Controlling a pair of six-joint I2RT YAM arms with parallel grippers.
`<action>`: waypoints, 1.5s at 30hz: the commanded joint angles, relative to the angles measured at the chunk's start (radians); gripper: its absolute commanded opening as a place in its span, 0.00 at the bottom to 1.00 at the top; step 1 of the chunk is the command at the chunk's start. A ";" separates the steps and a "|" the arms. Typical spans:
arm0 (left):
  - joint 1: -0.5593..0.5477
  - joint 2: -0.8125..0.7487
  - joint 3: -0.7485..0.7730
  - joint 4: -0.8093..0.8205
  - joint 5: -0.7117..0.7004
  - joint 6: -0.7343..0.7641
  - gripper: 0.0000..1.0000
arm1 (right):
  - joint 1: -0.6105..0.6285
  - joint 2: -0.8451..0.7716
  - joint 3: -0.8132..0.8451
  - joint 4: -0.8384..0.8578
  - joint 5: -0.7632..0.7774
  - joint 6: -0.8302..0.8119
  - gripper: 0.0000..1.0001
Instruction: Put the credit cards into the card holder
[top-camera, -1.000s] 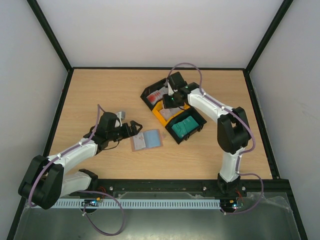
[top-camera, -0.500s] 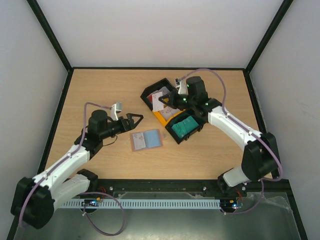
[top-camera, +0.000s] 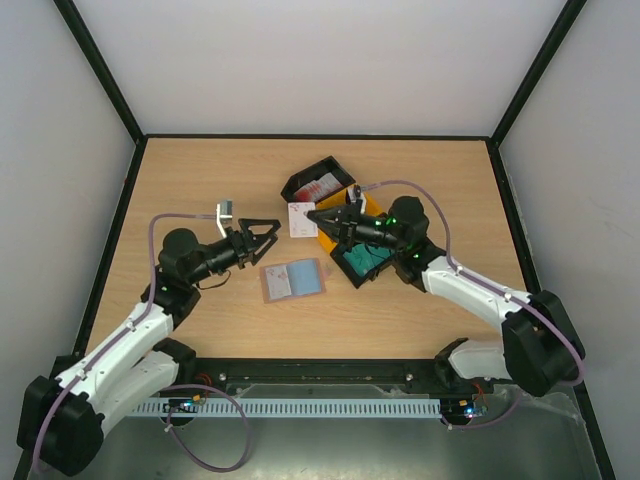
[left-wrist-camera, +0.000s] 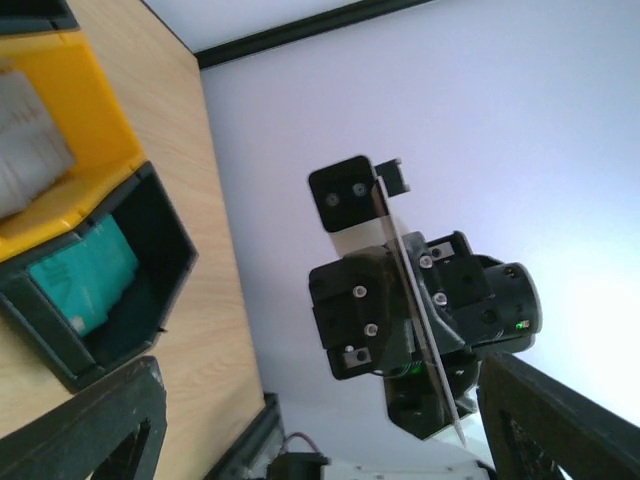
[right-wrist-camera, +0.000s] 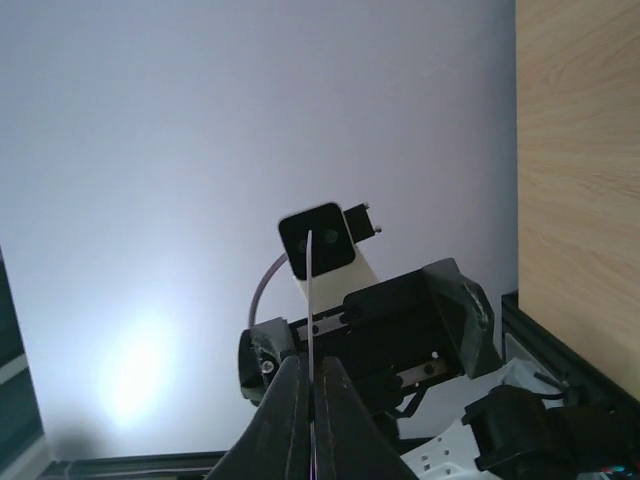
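Right gripper tight on credit card.

Wood table, mid-field: card holder lying open, flat on the top. Just behind it, to the rt, 3 trays in a diagonal row: rear black tray, orange tray, near black tray.

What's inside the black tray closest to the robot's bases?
There are teal cards lying inside the black tray. I cannot tell how many are stacked. The cards cover the tray's floor beneath them, and in the top view the right arm hides part of the tray.
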 joint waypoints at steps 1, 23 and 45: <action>0.000 0.021 -0.038 0.259 0.082 -0.259 0.85 | 0.006 -0.059 -0.044 0.103 0.008 0.133 0.02; -0.155 0.128 0.009 0.257 0.110 -0.295 0.20 | 0.071 -0.302 -0.142 -0.304 0.090 -0.105 0.02; -0.228 0.167 -0.006 0.268 0.086 -0.194 0.02 | 0.071 -0.332 -0.186 -0.323 0.130 -0.195 0.15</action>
